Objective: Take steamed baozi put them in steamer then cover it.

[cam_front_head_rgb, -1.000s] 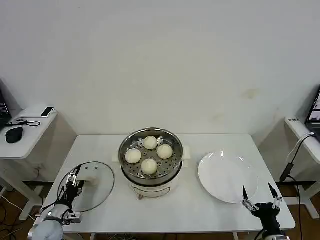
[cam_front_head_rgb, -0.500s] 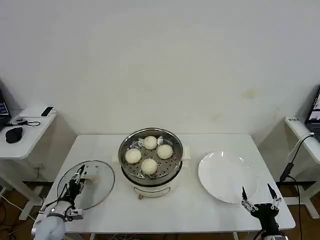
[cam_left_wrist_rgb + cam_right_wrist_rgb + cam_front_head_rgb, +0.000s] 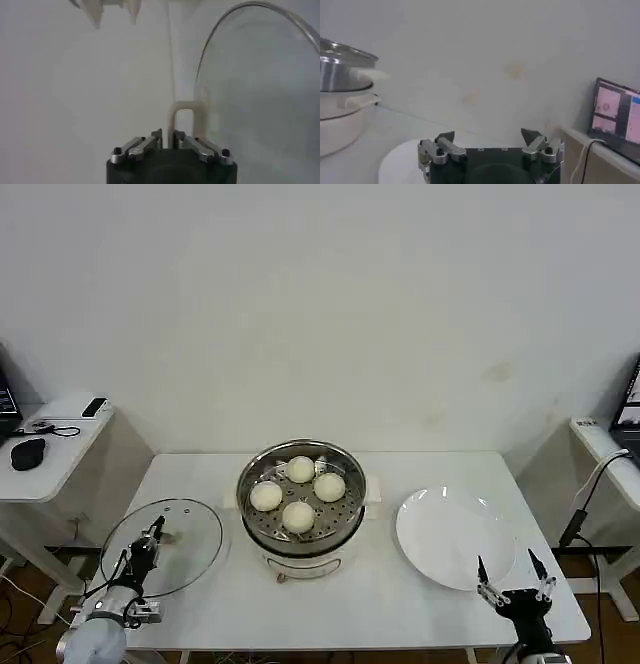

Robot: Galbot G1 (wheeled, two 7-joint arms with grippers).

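Still on the white table (image 3: 210, 484), the round clear glass cover (image 3: 165, 546) has yet to be lifted; the left gripper (image 3: 150, 542) pinches its cream bar handle (image 3: 184, 119), jaws nearly shut. The four cream-white baozi (image 3: 298, 489) already sit in the shiny steel steamer (image 3: 301, 502), so covering comes next. The handle's long axis points toward the steamer. The right gripper (image 3: 508, 579) waits wide open, holding nothing, beside the white plate (image 3: 452, 534).

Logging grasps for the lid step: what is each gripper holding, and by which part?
Left gripper grips the cover by its bar handle; right gripper holds nothing.
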